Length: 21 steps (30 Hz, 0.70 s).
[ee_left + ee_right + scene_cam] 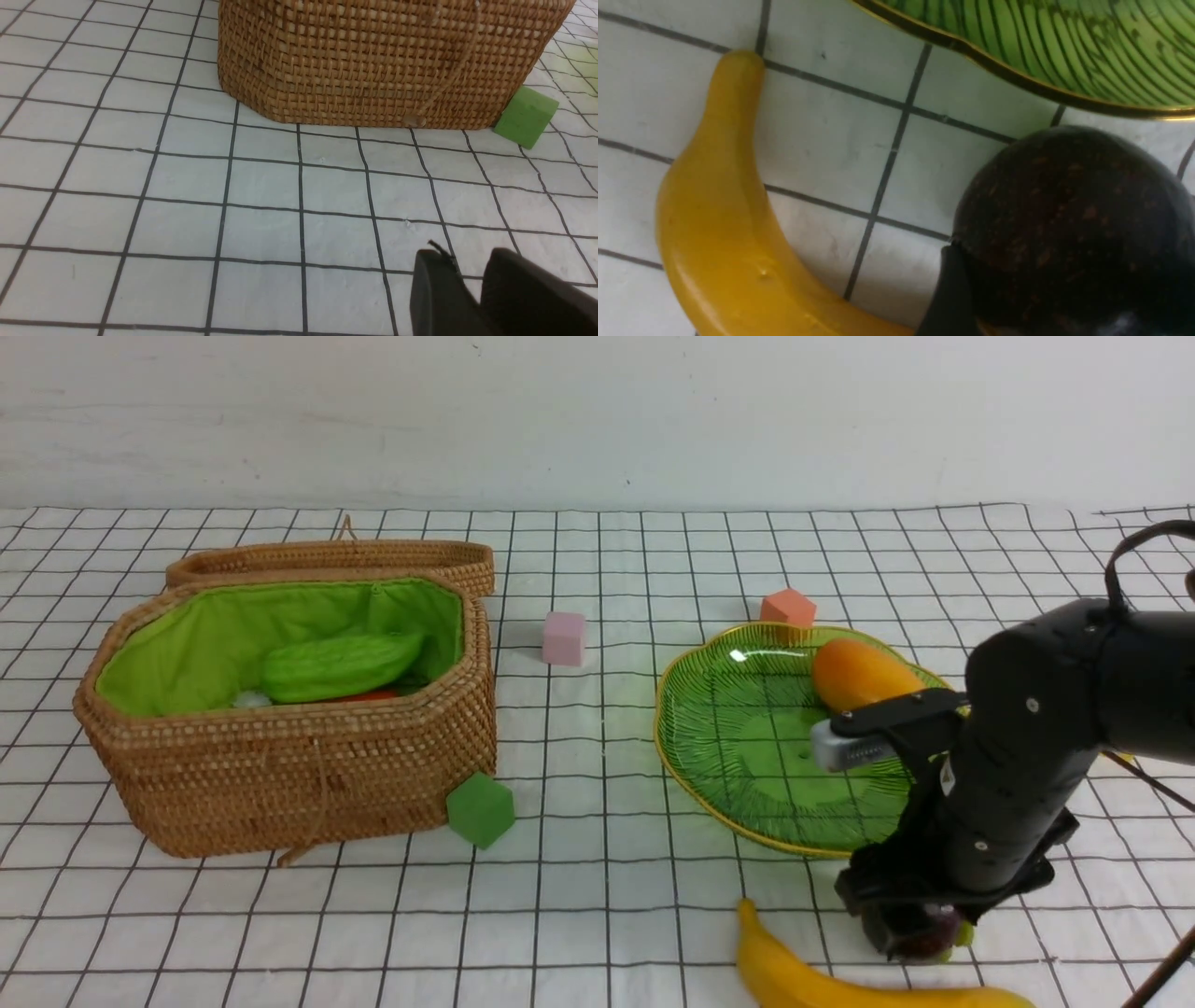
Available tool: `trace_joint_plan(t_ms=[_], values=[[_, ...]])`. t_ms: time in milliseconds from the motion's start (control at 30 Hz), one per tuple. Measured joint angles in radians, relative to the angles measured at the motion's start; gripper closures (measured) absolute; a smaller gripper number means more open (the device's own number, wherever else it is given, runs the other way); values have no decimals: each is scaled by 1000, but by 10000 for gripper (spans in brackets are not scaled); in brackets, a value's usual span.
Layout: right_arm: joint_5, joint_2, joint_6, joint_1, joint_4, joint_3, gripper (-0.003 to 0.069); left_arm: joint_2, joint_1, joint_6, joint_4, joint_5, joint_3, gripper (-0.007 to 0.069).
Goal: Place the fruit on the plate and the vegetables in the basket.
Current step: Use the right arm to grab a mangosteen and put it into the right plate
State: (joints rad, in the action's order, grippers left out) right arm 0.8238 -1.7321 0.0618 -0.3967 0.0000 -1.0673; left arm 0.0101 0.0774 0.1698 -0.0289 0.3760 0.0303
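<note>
My right gripper (920, 933) is down on the cloth in front of the plate (738, 728), its jaws astride the small dark purple fruit (941, 941). In the right wrist view one finger (945, 284) lies against the fruit (1064, 196); the other is hidden. The banana (812, 980) (714, 210) lies just left of it. The mango (859, 674) rests on the plate's far right side (1064, 46). The basket (280, 775) (373, 60) holds the light-green gourd (336, 665), a bit of white radish (250, 698) and a red sliver of chili (373, 694). My left gripper (469, 261) hovers narrowly open and empty in front of the basket.
The woven lid (327, 560) leans behind the basket. A green foam cube (480, 809) (525, 116) touches the basket's front right corner. A pink cube (564, 637) sits between basket and plate, and an orange cube (787, 608) behind the plate.
</note>
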Motion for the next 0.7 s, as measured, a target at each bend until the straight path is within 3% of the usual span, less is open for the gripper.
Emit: trace_joint_plan(t_ms=[467, 533, 700], values=[[220, 149, -28, 1, -8, -126, 106, 0, 0, 0, 0, 0, 0, 459], [200, 160, -28, 1, -11, -155, 106, 0, 0, 0, 0, 0, 0, 459], [-49, 122, -28, 1, -9, -235, 106, 0, 0, 0, 0, 0, 0, 452]])
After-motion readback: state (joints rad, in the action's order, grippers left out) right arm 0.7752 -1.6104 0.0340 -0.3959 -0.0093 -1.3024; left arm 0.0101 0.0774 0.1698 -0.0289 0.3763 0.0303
